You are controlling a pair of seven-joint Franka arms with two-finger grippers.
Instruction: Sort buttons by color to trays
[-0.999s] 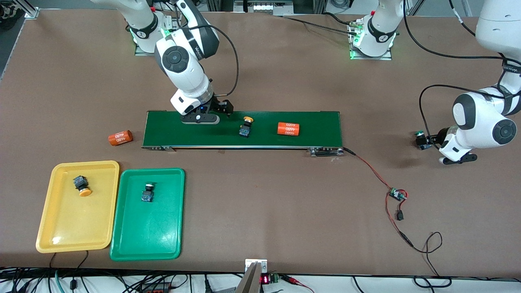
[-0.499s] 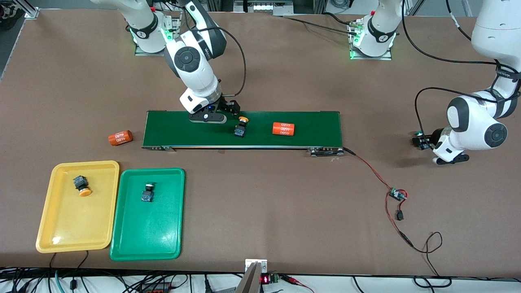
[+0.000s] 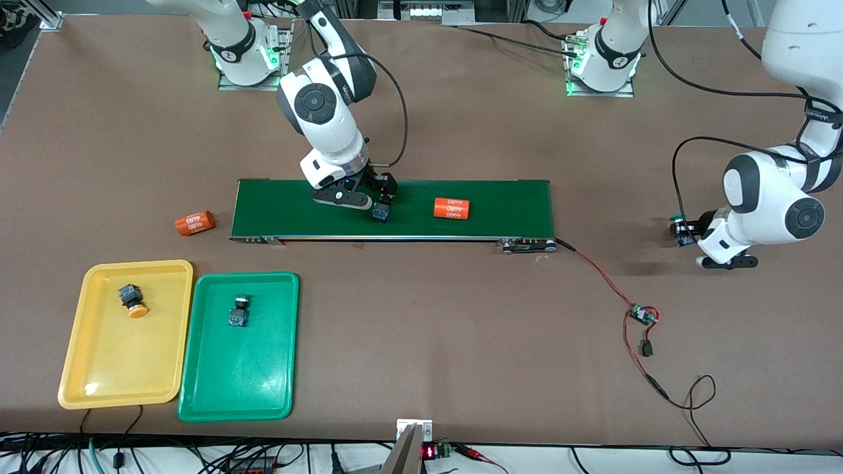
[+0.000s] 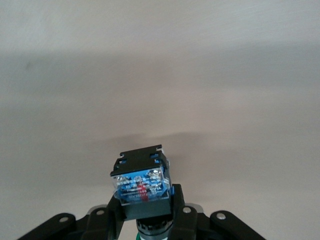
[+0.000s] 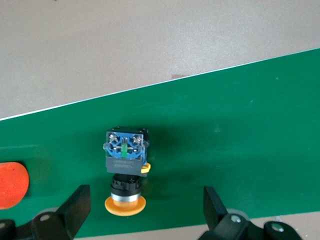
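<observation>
Over the belt point(image 3: 500, 207) in mid-frame, the right gripper point(image 5: 145, 205) has come down, jaws wide around the yellow button point(image 5: 125, 165). Low at the table's left-arm end, the left gripper point(image 4: 145, 220) has just squeezed the green button point(image 4: 142, 180), so it can go.

Robotics lab test cell: two arms bolted to a brown counter point(image 3: 448, 342), small green conveyor belt point(image 3: 514, 201), loose circuit board point(image 3: 637, 315) on red-black wires, cable bundles point(image 3: 197, 457) and aluminium framing along the counter edges.
</observation>
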